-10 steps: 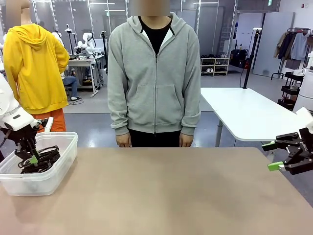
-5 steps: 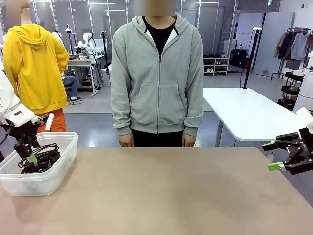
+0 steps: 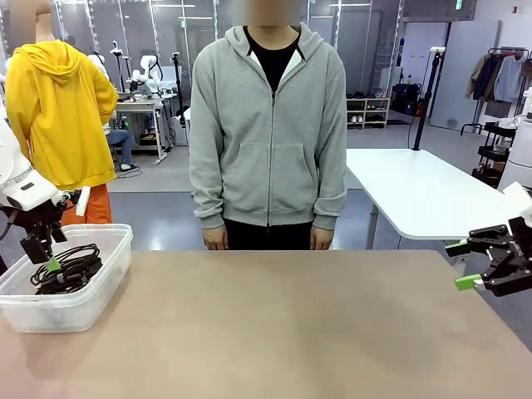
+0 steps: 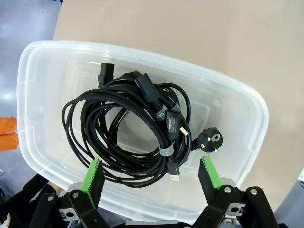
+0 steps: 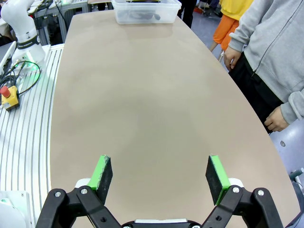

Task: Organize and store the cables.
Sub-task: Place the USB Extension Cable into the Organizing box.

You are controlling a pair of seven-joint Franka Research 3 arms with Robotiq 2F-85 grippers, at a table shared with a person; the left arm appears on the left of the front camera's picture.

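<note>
The cables [image 4: 133, 128] lie as coiled black cords with plugs inside a clear plastic bin [image 4: 237, 95] at the table's left end. From the front I see the same cables [image 3: 71, 270] in the bin [image 3: 91, 299]. My left gripper [image 3: 40, 258] hangs open just above them, and in the left wrist view the left gripper [image 4: 151, 173] holds nothing between its green pads [image 4: 92, 173]. My right gripper [image 3: 464, 264] stands open at the table's right edge; in its own view the right gripper [image 5: 159, 173] is over bare table.
A person in a grey hoodie [image 3: 268, 125] stands at the far side, hands [image 3: 212, 239] down at the table edge. The brown tabletop [image 3: 283, 332] is free between the bin and the right arm. A white table [image 3: 416, 195] stands behind.
My left gripper has opened, let go of the cables in the bin, and risen slightly. The right arm has not moved.
</note>
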